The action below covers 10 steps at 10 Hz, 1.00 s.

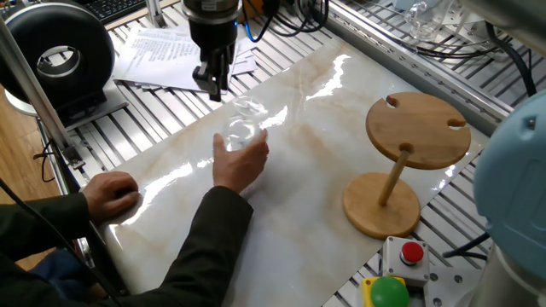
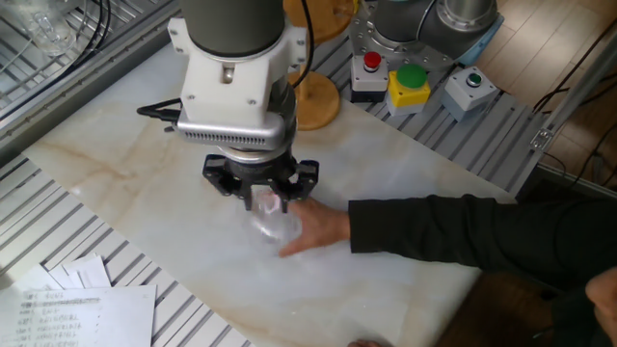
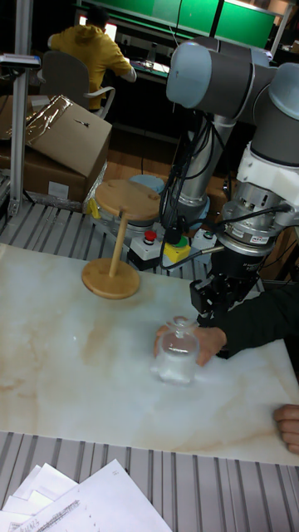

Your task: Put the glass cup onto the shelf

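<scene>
The glass cup [image 1: 241,128] is clear and stemmed, and a person's hand [image 1: 239,164] holds it just above the marble tabletop. My gripper [image 1: 213,89] hangs beside and slightly above it, a little to its left in this view. Its fingers are apart, open, with nothing between them. From the other side the glass cup [image 2: 274,220] shows just below my gripper [image 2: 262,198]. In the tall view the glass cup [image 3: 177,356] sits left of my gripper [image 3: 209,309]. The wooden shelf [image 1: 417,128] stands far right, nothing on its top disc.
The person's sleeve [image 1: 200,247] stretches across the near side, with the other hand [image 1: 111,192] at the table's left edge. Papers [image 1: 166,55] lie behind the gripper. A button box [image 1: 401,273] sits near the shelf base [image 1: 381,206]. A black round device [image 1: 60,55] is far left.
</scene>
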Available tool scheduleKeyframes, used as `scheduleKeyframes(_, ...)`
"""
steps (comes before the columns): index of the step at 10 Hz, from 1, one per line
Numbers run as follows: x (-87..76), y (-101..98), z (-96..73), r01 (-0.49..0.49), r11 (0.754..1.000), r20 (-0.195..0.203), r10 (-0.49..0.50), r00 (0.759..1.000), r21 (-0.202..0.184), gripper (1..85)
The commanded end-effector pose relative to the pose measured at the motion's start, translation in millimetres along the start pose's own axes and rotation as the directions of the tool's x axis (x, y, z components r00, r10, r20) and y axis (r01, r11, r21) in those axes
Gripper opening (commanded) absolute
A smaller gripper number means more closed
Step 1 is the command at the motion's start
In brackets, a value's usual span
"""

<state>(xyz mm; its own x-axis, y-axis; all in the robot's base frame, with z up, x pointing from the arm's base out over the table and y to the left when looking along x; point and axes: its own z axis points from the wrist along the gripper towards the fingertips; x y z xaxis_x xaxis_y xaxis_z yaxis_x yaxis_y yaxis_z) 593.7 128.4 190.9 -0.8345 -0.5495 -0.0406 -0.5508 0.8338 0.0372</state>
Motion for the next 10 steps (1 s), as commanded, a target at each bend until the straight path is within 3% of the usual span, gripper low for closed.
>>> scheduleKeyframes(1, -1.5, -0.2, 1.2, 0.025, 1.0, 0.012, -0.025, 1.0, -0.01, 85.0)
scheduleKeyframes(10, 11.2, -7.2, 11.8, 0.064, 0.998, 0.028, -0.064, 0.998, -0.018, 85.0)
